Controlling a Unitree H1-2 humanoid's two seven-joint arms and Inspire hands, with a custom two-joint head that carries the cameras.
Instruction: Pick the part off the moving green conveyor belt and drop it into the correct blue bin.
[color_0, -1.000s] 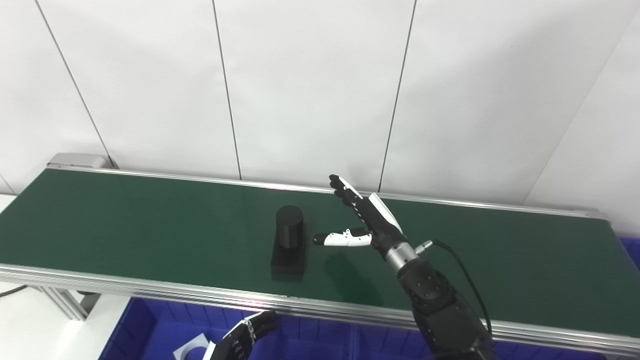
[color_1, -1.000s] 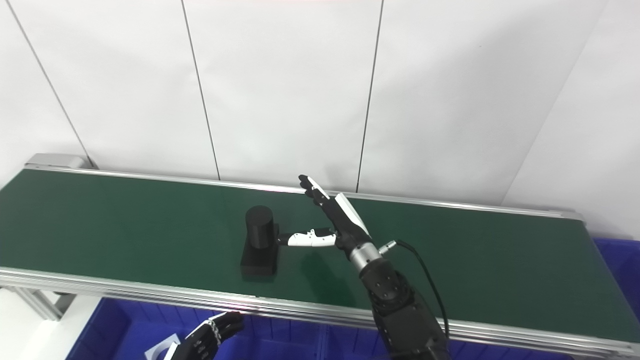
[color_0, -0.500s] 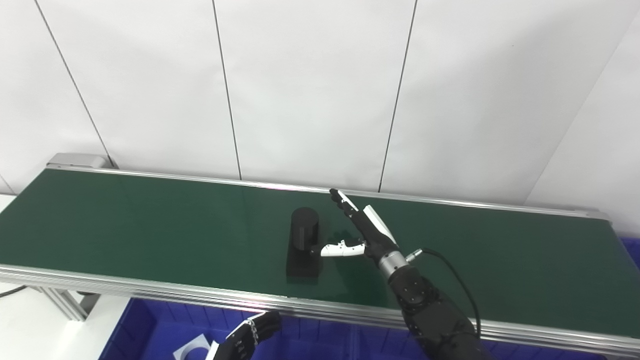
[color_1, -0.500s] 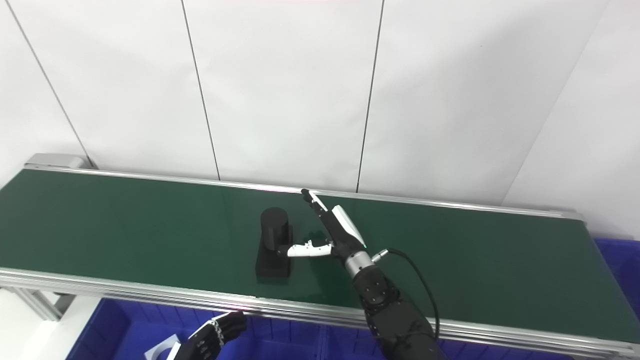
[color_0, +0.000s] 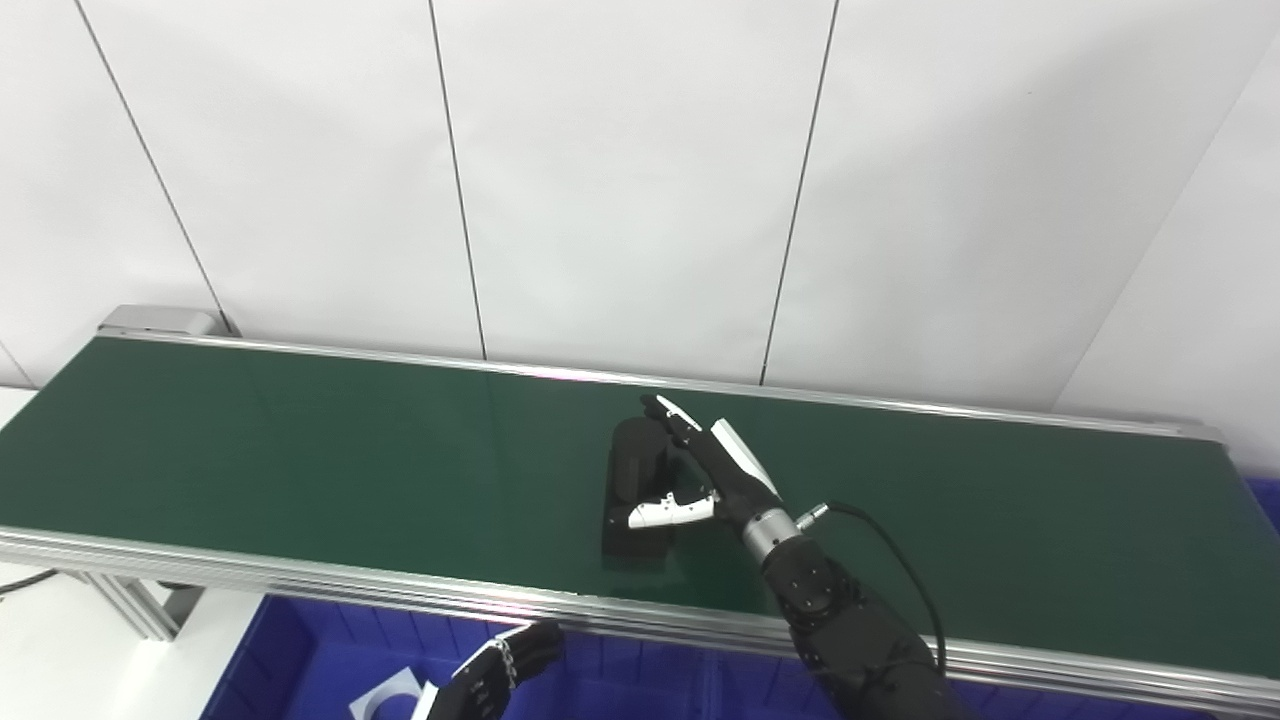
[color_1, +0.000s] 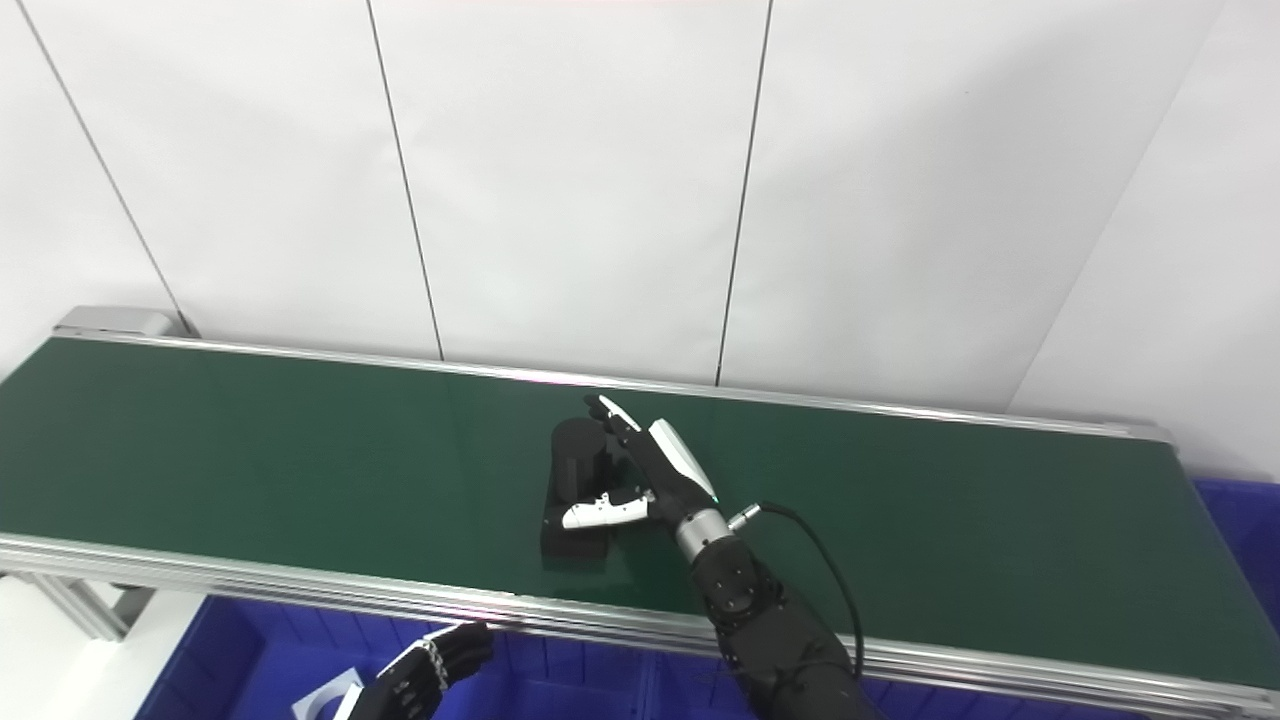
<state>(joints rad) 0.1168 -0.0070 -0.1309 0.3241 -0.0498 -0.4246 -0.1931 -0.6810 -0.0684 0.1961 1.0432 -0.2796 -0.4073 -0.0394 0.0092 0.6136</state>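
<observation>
While no brand, label or writing can be read on anything, the scene itself is clear. On the green conveyor belt (color_0: 300, 440), about midway along its length and nearer to its front edge than to its back edge, stands the black part (color_0: 637, 488): a flat block base with an upright cylinder on its far end.

The right hand (color_0: 705, 475) is at the right side of this part. Its fingers (color_0: 668, 412) are stretched and spread, reaching along the cylinder's right side and partly covering it, and its white thumb (color_0: 660, 514) lies across the front of the base. The hand is open around the part; I cannot tell if it already touches it, and the part stands on the belt. A black cable (color_0: 905, 575) makes a loop from the wrist over the belt.

The left hand (color_0: 490, 675) is low, below the belt's front rail (color_0: 300, 580), over the blue bin (color_0: 300, 650). Its dark fingers are bent, and it holds nothing that can be seen; whether it is fully closed I cannot tell. A white piece with a round hole (color_0: 385, 695) lies in this bin just left of the hand. A second blue bin (color_1: 1230, 520) shows at the belt's right end. White wall panels (color_0: 620, 170) stand behind the belt's back edge, and a grey metal housing (color_0: 155, 320) sits at its back left corner.
</observation>
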